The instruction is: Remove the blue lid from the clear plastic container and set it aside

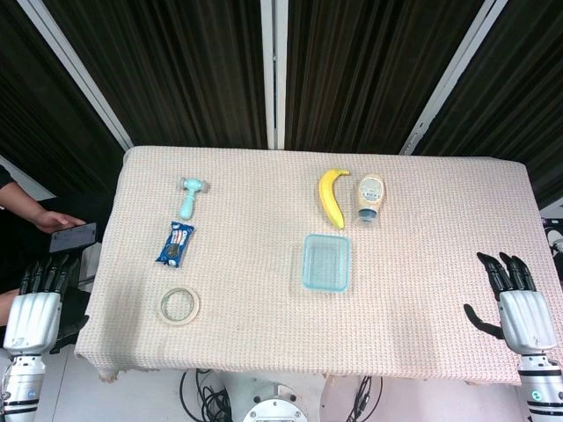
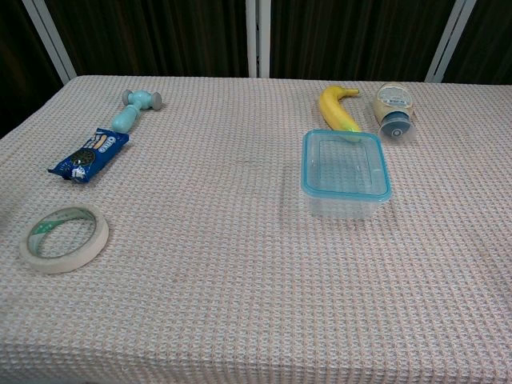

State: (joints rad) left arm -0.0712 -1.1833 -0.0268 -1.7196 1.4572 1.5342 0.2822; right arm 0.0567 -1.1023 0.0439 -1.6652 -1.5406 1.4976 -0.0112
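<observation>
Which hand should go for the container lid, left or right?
Right. The container with its blue lid sits right of the table's centre, nearer the open right hand; the left hand hangs off the left edge.

We see a matt waffle-weave tablecloth (image 2: 240, 264), a glossy clear plastic container (image 2: 346, 173) with blue lid (image 2: 386, 172), and a shiny-wrapped biscuit packet (image 2: 90, 153).

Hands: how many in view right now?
2, both in the head view only. Left hand sits off the table's near-left corner; right hand hovers at its near-right edge. Both hold nothing, fingers apart.
</observation>
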